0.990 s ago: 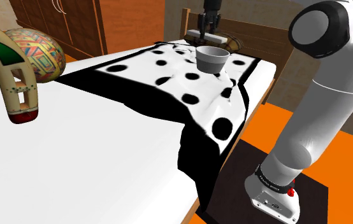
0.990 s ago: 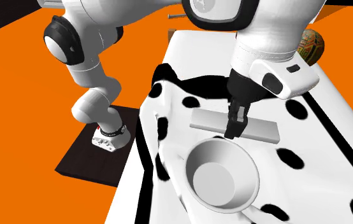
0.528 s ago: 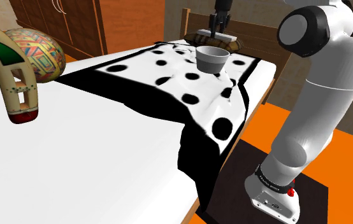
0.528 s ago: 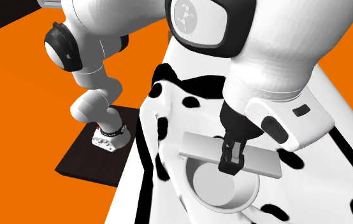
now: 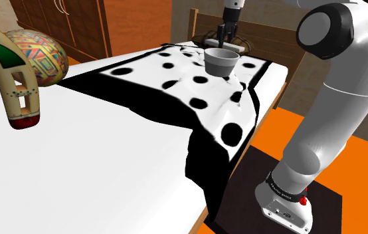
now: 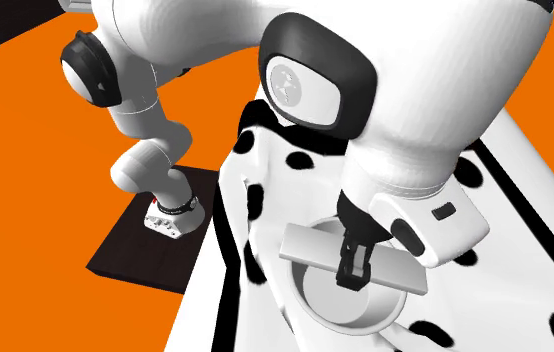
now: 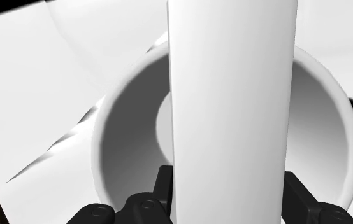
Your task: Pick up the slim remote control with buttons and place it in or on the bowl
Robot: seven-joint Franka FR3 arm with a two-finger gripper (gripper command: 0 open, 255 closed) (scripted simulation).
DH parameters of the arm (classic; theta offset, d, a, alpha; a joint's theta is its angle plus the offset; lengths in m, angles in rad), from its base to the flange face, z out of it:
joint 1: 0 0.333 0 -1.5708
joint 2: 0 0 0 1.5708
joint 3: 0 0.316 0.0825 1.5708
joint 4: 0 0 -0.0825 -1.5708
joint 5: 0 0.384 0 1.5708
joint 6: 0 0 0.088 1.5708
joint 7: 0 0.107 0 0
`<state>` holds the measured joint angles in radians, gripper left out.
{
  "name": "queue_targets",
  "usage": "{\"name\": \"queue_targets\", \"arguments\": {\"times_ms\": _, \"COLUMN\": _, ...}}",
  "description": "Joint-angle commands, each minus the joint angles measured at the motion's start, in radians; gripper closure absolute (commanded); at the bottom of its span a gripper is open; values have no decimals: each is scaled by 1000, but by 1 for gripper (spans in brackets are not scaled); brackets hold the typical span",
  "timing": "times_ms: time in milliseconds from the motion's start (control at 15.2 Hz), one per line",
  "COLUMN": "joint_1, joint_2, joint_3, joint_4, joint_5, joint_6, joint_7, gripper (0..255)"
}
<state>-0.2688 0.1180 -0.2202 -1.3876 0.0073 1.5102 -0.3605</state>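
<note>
Counts: one arm (image 5: 335,86), one gripper (image 6: 352,275), one remote (image 6: 310,247), one bowl (image 6: 300,290).

- Gripper is clamped on the remote, with the fingers (image 7: 159,191) pressed on both long edges near its middle.
- Remote renders as a plain white-grey slab and no buttons are visible. It is held flat, right over the bowl's opening at lower centre of the second exterior view, with both ends sticking out past the rim. In the wrist view it crosses the bowl mouth from edge to edge. Can't tell if it touches the rim.
- Bowl is plain white, upright and sits on the spotted blanket (image 5: 176,93) at top centre of the shoulder view.

Other items, one each, at the shoulder view's upper left:
- a multicoloured patterned ball (image 5: 40,56)
- a curved beige piece with green and red trim (image 5: 13,80) just in front of it

Surface is a bed with a plain white sheet (image 5: 96,173) and a black-and-white spotted blanket. The blanket covers the far end and hangs over the side edge. There's a wooden headboard (image 5: 192,23) behind the bowl.

Room has an orange floor (image 6: 45,150), a dark mat (image 6: 140,250) under the arm's base, and a brown wooden cabinet (image 5: 63,20) at top left of the shoulder view.
</note>
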Motion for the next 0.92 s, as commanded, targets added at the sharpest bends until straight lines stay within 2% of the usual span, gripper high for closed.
{"name": "queue_targets", "arguments": {"times_ms": 0, "joint_1": 2, "joint_2": -10, "joint_3": 1, "joint_4": -40, "joint_5": -2, "joint_6": 31, "joint_7": 2, "gripper": 255}}
{"name": "queue_targets", "arguments": {"times_ms": 198, "joint_1": 4, "joint_2": -25, "joint_3": 2, "joint_4": -106, "joint_5": -6, "joint_6": 83, "joint_7": 4, "gripper": 255}}
{"name": "queue_targets", "arguments": {"times_ms": 726, "joint_1": 4, "joint_2": -25, "joint_3": 2, "joint_4": -106, "joint_5": -6, "joint_6": 83, "joint_7": 4, "gripper": 255}}
{"name": "queue_targets", "arguments": {"times_ms": 792, "joint_1": 4, "joint_2": -24, "joint_3": 2, "joint_4": -105, "joint_5": -5, "joint_6": 82, "joint_7": 4, "gripper": 0}}
{"name": "queue_targets", "arguments": {"times_ms": 858, "joint_1": 4, "joint_2": -24, "joint_3": 2, "joint_4": -104, "joint_5": -5, "joint_6": 81, "joint_7": 4, "gripper": 0}}
